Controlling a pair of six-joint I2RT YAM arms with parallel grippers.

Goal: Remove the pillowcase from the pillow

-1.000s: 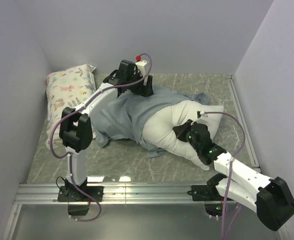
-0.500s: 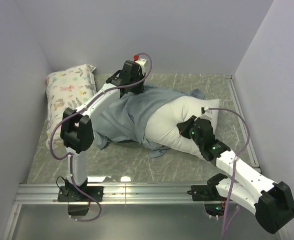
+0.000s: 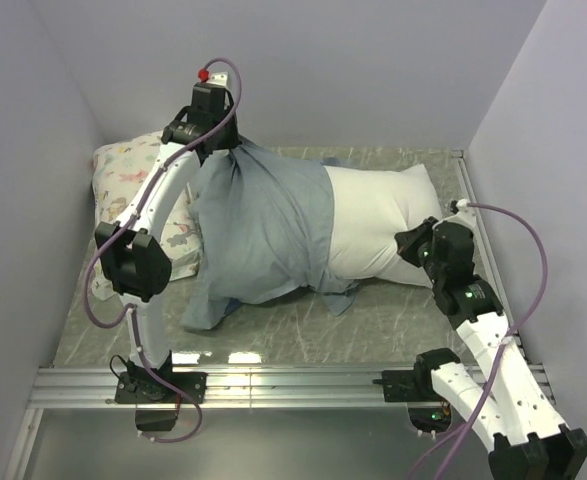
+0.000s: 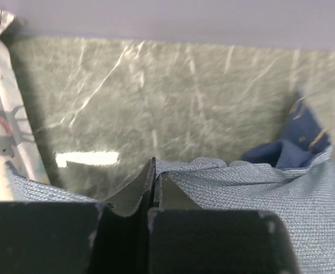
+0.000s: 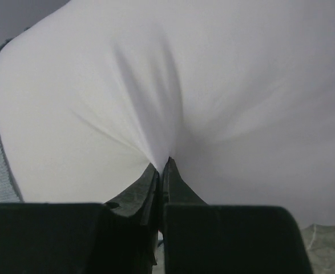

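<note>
The blue pillowcase (image 3: 263, 230) hangs in a stretched sheet from the far left down to the table, its pale inside showing, and still covers the left part of the white pillow (image 3: 378, 222). My left gripper (image 3: 216, 140) is raised near the back wall and shut on the case's gathered edge (image 4: 224, 177); a darker fold (image 4: 295, 140) shows beyond. My right gripper (image 3: 413, 243) is shut on a pinch of the pillow's white fabric (image 5: 173, 103) at its right end, pulled into a cone at the fingertips.
A smaller floral-print pillow (image 3: 138, 175) lies at the far left by the wall, partly behind the left arm. Walls close in on the left, back and right. A metal rail (image 3: 273, 385) runs along the near edge.
The left gripper closed on the pillowcase and lifted it up and left, stretching it taut. The right arm drew the pillow to the right, but no more white pillow now shows.
</note>
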